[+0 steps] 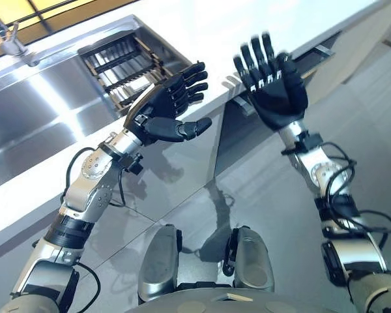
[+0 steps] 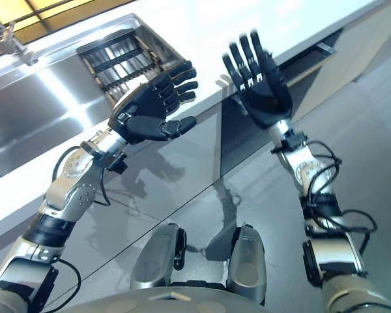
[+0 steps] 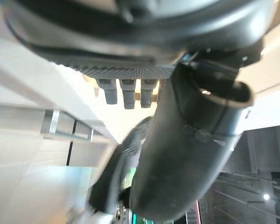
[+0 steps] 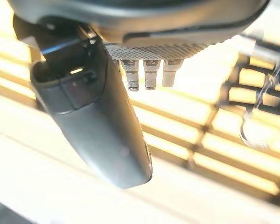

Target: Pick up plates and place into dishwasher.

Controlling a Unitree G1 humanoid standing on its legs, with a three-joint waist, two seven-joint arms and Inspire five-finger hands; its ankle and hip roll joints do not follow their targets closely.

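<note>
Up by the counter edge (image 1: 215, 98) we've got our left hand (image 1: 166, 107) and right hand (image 1: 274, 88) spread wide and empty, left one nearer the sink's dish rack (image 1: 127, 65), and we can't spot plates.

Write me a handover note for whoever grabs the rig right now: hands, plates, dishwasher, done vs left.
Left hand: open, empty, raised over the white counter's front edge, beside the rack in the steel sink.
Right hand: open, empty, fingers straight, raised in front of the counter edge.
Plates: none in view; the rack looks empty of plates, as far as it shows.
Dishwasher: likely the dark open gap under the counter behind the right hand, but I cannot confirm.
Done: nothing visible.
Left: find a plate, grasp it, load it.
</note>
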